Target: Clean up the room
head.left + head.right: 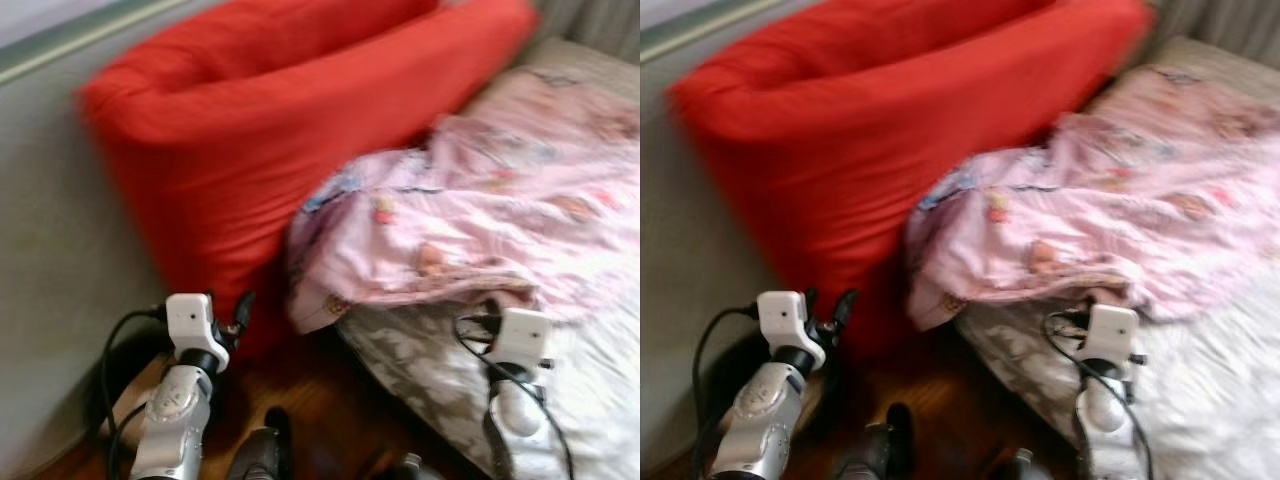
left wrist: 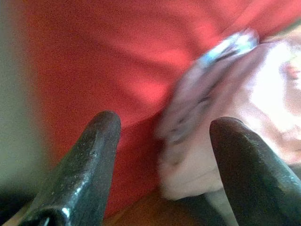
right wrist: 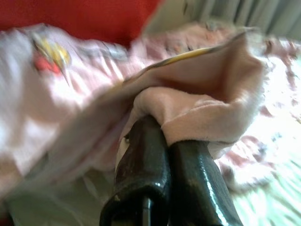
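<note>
A crumpled pink patterned blanket (image 1: 480, 210) lies on the bed, its corner hanging over the edge beside a large red beanbag (image 1: 260, 130). My right gripper (image 3: 169, 136) is shut on a fold of the pink blanket (image 3: 202, 108) at its near edge on the mattress; the right wrist (image 1: 520, 340) sits just below that edge. My left gripper (image 2: 162, 141) is open and empty, held low in front of the red beanbag (image 2: 117, 61), its fingertips (image 1: 240, 305) close to the fabric. The pictures are blurred.
A grey wall (image 1: 50, 230) runs along the left. The mattress has a grey-white patterned sheet (image 1: 600, 380). Brown wooden floor (image 1: 320, 400) shows between beanbag and bed. Grey curtains (image 1: 600, 20) hang at the back right.
</note>
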